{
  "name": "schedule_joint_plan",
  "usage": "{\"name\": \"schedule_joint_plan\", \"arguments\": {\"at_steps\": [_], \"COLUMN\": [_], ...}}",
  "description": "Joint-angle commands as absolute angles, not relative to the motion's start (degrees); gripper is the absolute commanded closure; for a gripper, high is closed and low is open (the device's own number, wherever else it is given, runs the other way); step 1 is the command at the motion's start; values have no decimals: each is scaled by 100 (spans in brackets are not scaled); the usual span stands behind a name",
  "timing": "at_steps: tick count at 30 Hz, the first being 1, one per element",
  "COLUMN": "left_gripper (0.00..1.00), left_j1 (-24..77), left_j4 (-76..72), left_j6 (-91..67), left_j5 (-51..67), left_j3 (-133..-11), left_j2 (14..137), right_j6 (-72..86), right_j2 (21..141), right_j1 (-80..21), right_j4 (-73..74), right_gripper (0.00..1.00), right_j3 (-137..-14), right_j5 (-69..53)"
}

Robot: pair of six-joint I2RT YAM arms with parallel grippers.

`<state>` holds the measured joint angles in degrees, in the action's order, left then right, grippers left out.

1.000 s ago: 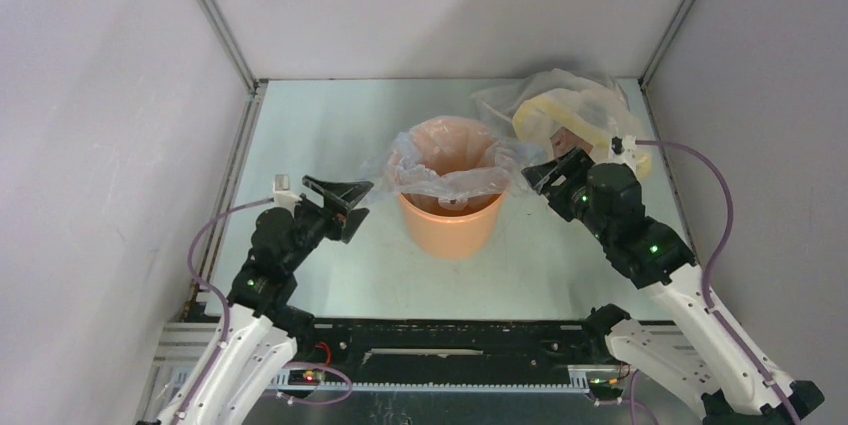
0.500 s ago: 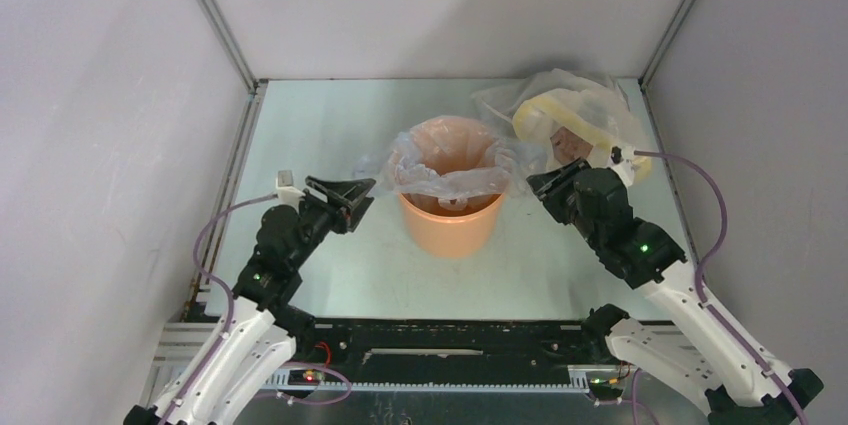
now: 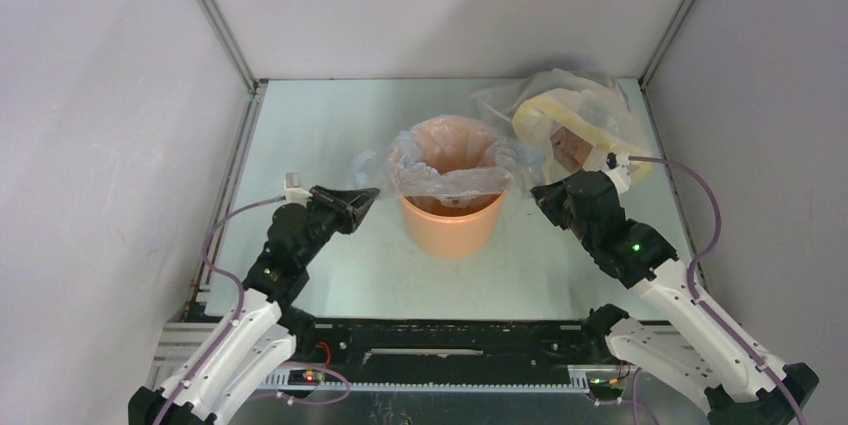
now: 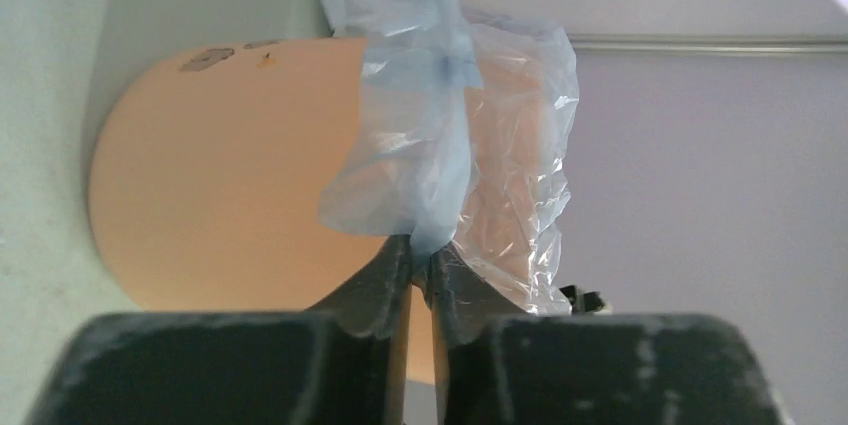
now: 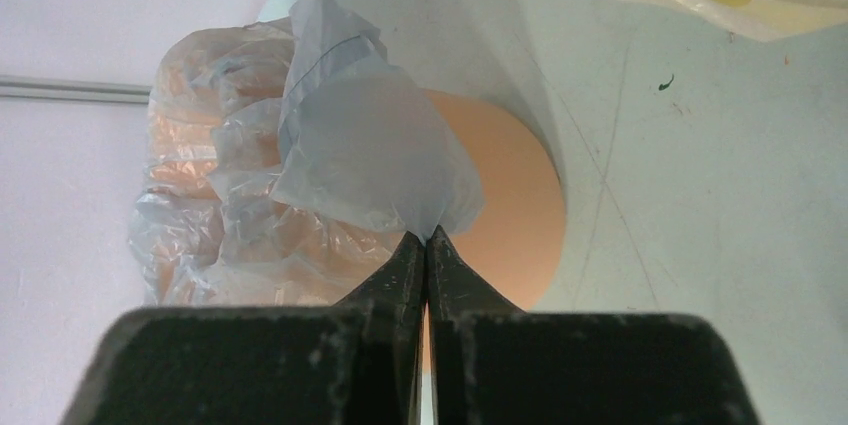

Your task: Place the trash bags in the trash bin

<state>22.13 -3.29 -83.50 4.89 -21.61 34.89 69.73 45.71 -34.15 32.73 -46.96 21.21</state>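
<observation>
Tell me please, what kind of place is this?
Likely a robot test cell: plain grey walls enclose a metal table; a left arm and a right arm flank one orange bucket.

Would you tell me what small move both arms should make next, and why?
Probably both should draw their pinched edges slightly down the outside of the trash bin. The left gripper and right gripper are each shut on the trash bag, which already drapes over the rim on both sides.

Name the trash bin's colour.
The trash bin is orange; the left wrist view shows it best.
</observation>
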Motion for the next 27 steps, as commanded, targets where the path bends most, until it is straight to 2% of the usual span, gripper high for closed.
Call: {"name": "schedule_joint_plan", "arguments": {"at_steps": [1,3,13,19,27], "left_gripper": [97,100,100,100,100], "left_j1": [2238,2233,2219,2222,2244], "left_j4": [-579,-454,431,439,439], "left_j6": [-8259,-8163,-7586,-7307,-6549], "left_j5": [415,432,665,1017,1938], "left_j3": [-2058,-2079,-1789,-1776,-2456], "left_j2": [3325,3251,2692,2765,3191], "right_j6": [6874,6784,6257,6055,5833], "right_j2": [4363,4278,4172,4643,5391], "right_j1": [-3446,-3445,-3448,-3460,-3568], "right_j4": [3311,3366,3677,3196,2742], "right_gripper": [100,100,100,100,100], "right_j3": [-4711,-4711,-4498,-4331,-4332], "right_j5": [2309,2287,2395,2076,1827]}}
